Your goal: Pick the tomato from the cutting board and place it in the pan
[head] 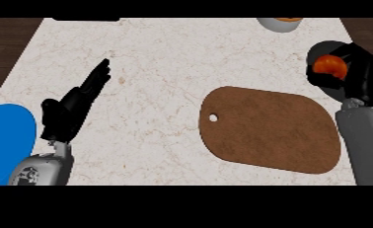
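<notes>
My right hand (354, 74) is at the right edge, beyond the far right corner of the brown cutting board (270, 128). Its fingers are curled round the orange-red tomato (329, 66), which is off the board. A dark rounded rim with a grey patch (325, 89) shows just under the hand. It may be the pan, but the hand hides most of it. The board lies bare, with a small hole near its left end. My left hand (73, 106) rests open at the left, fingers straight and pointing away from me.
A blue rounded object (15, 140) sits at the left edge beside my left forearm. A grey bowl (278, 23) with something orange in it stands at the far edge. A dark object (86, 19) lies at the far left. Dark wood borders the counter's far corners.
</notes>
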Robot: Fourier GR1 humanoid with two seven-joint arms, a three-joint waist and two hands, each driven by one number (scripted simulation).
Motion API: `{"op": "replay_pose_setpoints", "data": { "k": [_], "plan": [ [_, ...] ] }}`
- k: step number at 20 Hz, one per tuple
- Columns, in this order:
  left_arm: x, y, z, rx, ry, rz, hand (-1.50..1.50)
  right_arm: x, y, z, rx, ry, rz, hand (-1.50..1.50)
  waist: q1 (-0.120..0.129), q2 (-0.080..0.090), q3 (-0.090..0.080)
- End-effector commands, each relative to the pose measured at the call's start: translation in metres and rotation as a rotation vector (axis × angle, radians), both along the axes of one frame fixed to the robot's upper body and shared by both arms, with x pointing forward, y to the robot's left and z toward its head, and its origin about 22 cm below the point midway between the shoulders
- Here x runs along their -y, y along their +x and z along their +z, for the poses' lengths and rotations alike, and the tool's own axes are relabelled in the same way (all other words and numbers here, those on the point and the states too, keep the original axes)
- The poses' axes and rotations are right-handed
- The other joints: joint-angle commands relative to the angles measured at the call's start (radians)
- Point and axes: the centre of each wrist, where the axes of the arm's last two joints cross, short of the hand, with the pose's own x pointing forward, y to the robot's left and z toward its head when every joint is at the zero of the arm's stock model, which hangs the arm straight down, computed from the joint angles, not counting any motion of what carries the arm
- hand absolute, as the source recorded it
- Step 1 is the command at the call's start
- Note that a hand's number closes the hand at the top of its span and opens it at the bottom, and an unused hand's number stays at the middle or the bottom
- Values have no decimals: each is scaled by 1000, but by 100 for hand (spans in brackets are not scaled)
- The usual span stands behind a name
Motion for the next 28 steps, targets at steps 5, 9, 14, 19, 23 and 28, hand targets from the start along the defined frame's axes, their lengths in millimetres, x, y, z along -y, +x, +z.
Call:
{"op": "replay_pose_setpoints", "data": {
  "k": [5,9,14,19,23,28],
  "plan": [
    [4,7,4,0,-5,1,0,59,18,-16,19,-14,-31,150,7,4,1],
    [18,8,-4,8,-10,-15,0,82,21,-6,1,-15,-32,150,17,7,2],
    [17,5,-7,7,-7,-40,0,95,12,-16,26,-32,-45,150,34,16,4],
    [12,6,4,42,4,-48,0,126,-6,-15,-143,132,-253,150,49,23,1],
    [26,12,14,40,-3,-65,0,132,-13,-19,-250,182,-154,-150,62,33,8],
    [23,13,2,16,-13,-58,0,133,-7,-9,-126,267,-100,-150,51,35,10]
  ]
}}
